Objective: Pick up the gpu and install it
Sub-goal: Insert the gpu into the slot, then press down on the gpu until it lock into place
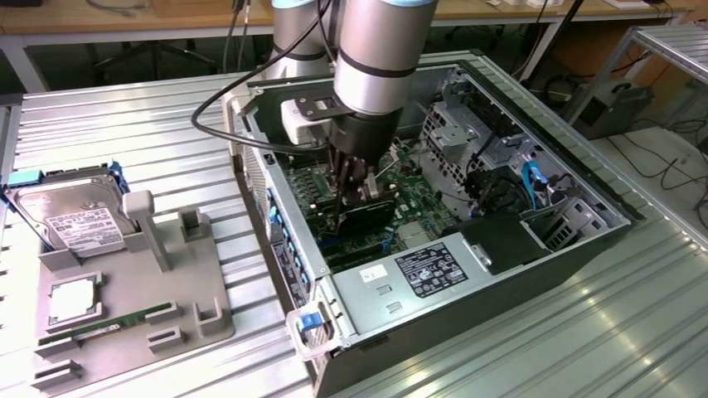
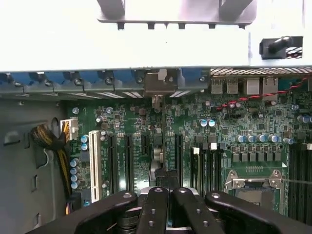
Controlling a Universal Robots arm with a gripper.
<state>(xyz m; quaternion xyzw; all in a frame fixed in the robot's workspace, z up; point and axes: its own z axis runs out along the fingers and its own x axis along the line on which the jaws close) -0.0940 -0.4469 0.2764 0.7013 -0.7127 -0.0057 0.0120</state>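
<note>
In the exterior view my gripper reaches down into the open computer case, its fingers shut on the top edge of the gpu, a thin black card standing on edge over the green motherboard. In the wrist view the gripper is closed and the gpu appears edge-on as a narrow dark strip among the expansion slots. Its silvery bracket is at the case's rear slot openings. Whether the card sits fully down in a slot is hidden.
The case's metal walls, drive cage and power supply close in around the gripper. On the exterior view's left, a grey fixture holds a silver hard drive, a silvery square chip and a green memory stick.
</note>
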